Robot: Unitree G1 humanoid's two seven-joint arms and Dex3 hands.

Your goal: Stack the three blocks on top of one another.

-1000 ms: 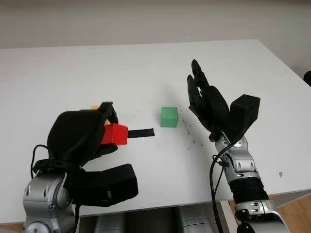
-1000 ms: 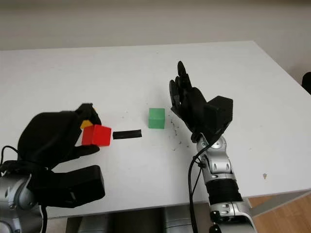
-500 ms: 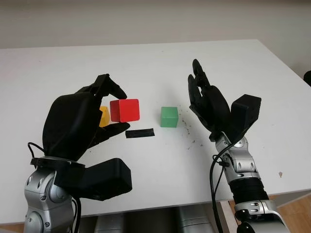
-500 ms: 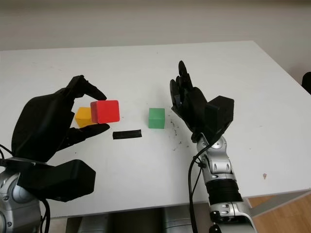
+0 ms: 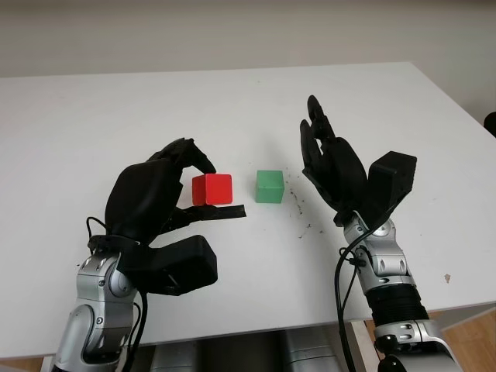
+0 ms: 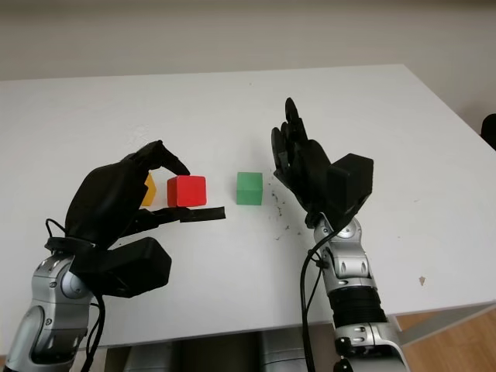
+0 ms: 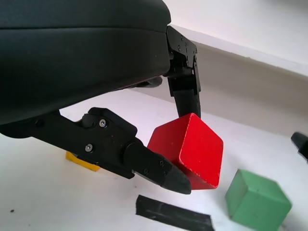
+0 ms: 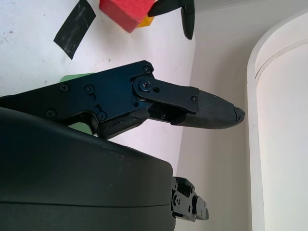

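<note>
Now mid-carry: left hand (image 5: 159,198) pinching red block (image 5: 212,189) between fingertips (image 7: 161,171), block lifted clear of table (image 5: 232,108), tilted a bit per left wrist view. Green block (image 5: 270,187) on table just right of red, apart from it. Yellow block (image 6: 148,189) on table behind/left of red, mostly blocked by left hand. Black tape strip (image 6: 203,214) flat on table, just near of red. Right hand (image 5: 329,163) open, held upright right of green, holding nothing, not touching it.

Judged step: bring red onto a base block, green or yellow; can't tell which from here. To do well:
- Level red before lowering; corner-first landing likely to slide off or shove base.
- Centre over base, faces squared w/ base edges, come straight down.
- Let go only once red sits flat; open fingers w/o dragging sideways.
- Keep fingers clear of neighbouring block on approach, since the blocks are close together.
- Right hand could steady base if needed, otherwise keep it out.

Hard to see:
- Yellow mostly hidden by left hand; only a sliver in right eye and left wrist views, so pose unclear.
- Exact height of red above table unclear.
- Green partly covered by right hand's fingers in right wrist view.
- Far finger contact on red partly hidden.
</note>
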